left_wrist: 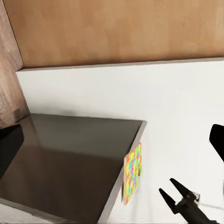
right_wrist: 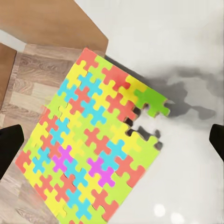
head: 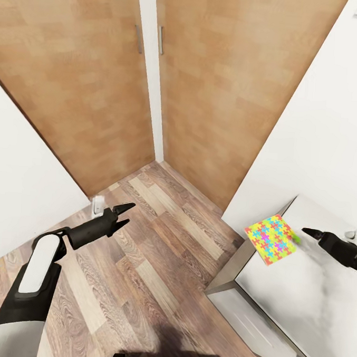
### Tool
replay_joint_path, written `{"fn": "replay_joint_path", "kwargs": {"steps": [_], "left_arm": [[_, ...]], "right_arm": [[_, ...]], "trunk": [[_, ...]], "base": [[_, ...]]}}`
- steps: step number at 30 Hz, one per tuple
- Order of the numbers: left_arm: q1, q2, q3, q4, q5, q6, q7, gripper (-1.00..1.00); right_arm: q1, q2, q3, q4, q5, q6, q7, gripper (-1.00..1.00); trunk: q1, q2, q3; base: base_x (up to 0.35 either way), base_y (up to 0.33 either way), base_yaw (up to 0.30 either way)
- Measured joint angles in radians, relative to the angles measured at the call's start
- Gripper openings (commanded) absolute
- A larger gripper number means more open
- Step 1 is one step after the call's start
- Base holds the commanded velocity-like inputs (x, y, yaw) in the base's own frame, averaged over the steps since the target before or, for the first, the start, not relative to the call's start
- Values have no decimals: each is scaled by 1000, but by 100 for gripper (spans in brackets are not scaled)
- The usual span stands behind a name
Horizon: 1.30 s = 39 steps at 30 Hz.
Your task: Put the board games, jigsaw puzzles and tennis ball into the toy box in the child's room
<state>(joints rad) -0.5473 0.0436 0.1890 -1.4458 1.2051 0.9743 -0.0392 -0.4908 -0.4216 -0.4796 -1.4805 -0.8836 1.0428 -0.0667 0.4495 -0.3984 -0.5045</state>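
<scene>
Both tools gape, holding nothing: right tool (head: 308,231) faces the jigsaw puzzle (head: 271,238) (overhanging the table (head: 309,292)).

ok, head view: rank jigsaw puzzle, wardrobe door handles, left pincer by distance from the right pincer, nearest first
1. Jigsaw puzzle: at the table's near corner, overhanging the edge, just ahead of the right pincer.
2. Left pincer: across the wood floor, to the robot's left.
3. Wardrobe door handles: up on the wooden doors at the room's far corner.

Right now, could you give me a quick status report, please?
Left gripper open over the floor. Right gripper open beside the puzzle. Puzzle overhangs the table edge, apparently tilted. Nothing in the way.
</scene>
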Motion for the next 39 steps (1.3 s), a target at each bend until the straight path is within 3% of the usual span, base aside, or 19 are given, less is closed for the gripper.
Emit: {"fn": "replay_joint_path", "kwargs": {"steps": [3, 5, 8, 10, 13, 15, 18, 20, 21, 24, 30, 39], "left_arm": [[-12, -7, -12, 30, -1, -3, 1, 100], [-38, -19, -38, 102, -4, -16, 2, 100], [-53, -24, -53, 147, -3, -30, 3, 100], [-82, -37, -85, 242, -5, -70, 3, 100], [-99, -44, -103, 292, -4, -96, 3, 100], [-131, -56, -144, 381, -4, -148, 3, 100], [-147, -62, -166, 422, -5, -174, 2, 100], [-172, -73, -214, 489, -5, -226, 1, 100], [-172, -74, -215, 490, -5, -227, 1, 100], [-194, -85, -285, 562, -5, -299, -2, 100], [-208, -99, -340, 612, 2, -355, -7, 100], [-213, -112, -367, 633, 4, -383, -11, 100]], "right_arm": [[12, -2, -16, -25, -1, 0, 1, 100], [38, -4, -46, -63, -1, 0, 3, 100], [51, -5, -60, -78, -2, 0, 5, 100], [70, -8, -86, -97, -3, 0, 18, 100], [77, -9, -100, -104, -5, 0, 30, 100], [87, -11, -131, -115, -8, -1, 62, 100], [91, -12, -147, -119, -11, -1, 83, 100], [96, -13, -174, -124, -14, -1, 124, 100], [96, -13, -174, -124, -14, -1, 124, 100], [101, -14, -196, -128, -15, -1, 175, 100], [104, -16, -206, -131, -11, -1, 214, 100], [102, -17, -206, -133, -9, -1, 233, 100]], "trunk": [[0, 0, 0], [0, 0, 0], [0, 0, 0], [0, 0, 0], [0, 0, 0], [0, 0, 0], [0, 0, 0], [0, 0, 0], [0, 0, 0], [0, 0, 0], [0, 0, 0], [0, 0, 0]], "base": [[0, 0, 0], [0, 0, 0], [0, 0, 0], [0, 0, 0], [0, 0, 0], [0, 0, 0], [0, 0, 0], [0, 0, 0], [0, 0, 0], [0, 0, 0], [0, 0, 0], [0, 0, 0]]}}
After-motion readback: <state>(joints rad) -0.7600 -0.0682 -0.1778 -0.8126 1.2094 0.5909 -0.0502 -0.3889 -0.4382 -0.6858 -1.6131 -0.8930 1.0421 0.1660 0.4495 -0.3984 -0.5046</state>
